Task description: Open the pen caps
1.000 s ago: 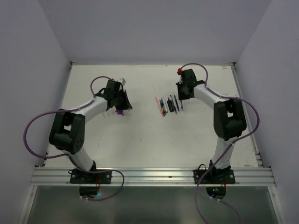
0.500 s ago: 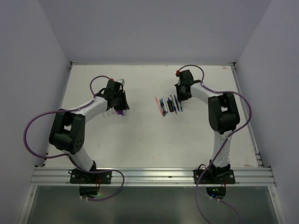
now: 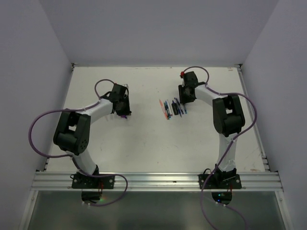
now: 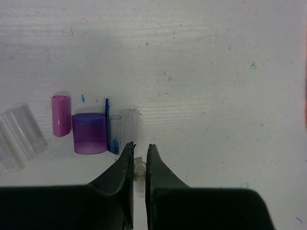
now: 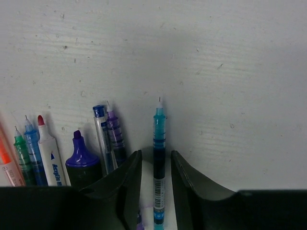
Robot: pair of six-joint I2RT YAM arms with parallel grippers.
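My left gripper [image 4: 139, 145] is shut on a small clear pen cap [image 4: 139, 167], held low over the table. Just beyond its tips lie loose caps: a pink one [image 4: 61, 115], a stubby purple one [image 4: 89, 132], a blue-tinted one [image 4: 114, 134] and a clear one [image 4: 129, 122]. My right gripper [image 5: 156, 152] is open, its jaws standing either side of an uncapped teal pen [image 5: 159, 139] with a gap on both sides. Left of it lie more uncapped pens [image 5: 108, 136] and a purple marker [image 5: 81, 155]. From above, the left gripper [image 3: 123, 106] and right gripper [image 3: 184, 98] are far apart.
More clear caps [image 4: 19, 136] lie at the far left of the cap group. The row of pens [image 3: 171, 108] lies mid-table, right of centre. The table's back edge [image 3: 153, 67] meets the grey wall. Purple cables [image 3: 36, 134] loop beside both arms.
The right arm's elbow has swung in to the left and its gripper edged slightly left over the pens. The left gripper has shifted slightly by the caps.
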